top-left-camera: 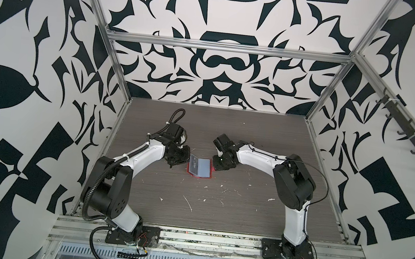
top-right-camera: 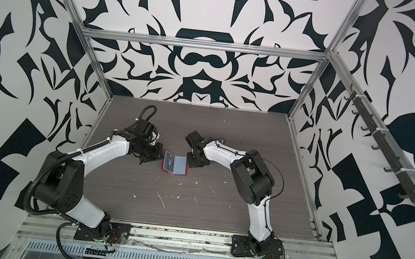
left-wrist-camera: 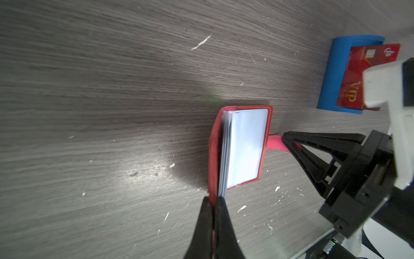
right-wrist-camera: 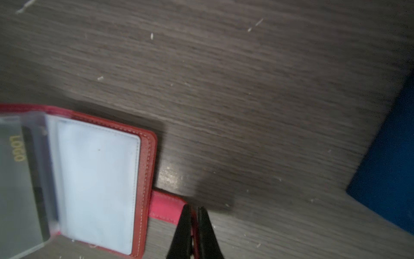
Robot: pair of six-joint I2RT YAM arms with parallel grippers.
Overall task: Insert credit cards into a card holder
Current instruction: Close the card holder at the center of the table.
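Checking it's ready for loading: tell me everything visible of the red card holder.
The card holder is a red, leather-like book-style wallet with pale edge stitching, lying open on the grey wood-grain table. One cover lies flat; the other stands raised, pinched in the shut left pincer. Clear plastic sleeves fan from the spine, one holding a greyish card printed LOGO. Its tab sticks out from the flat cover, clamped in the shut right pincer.
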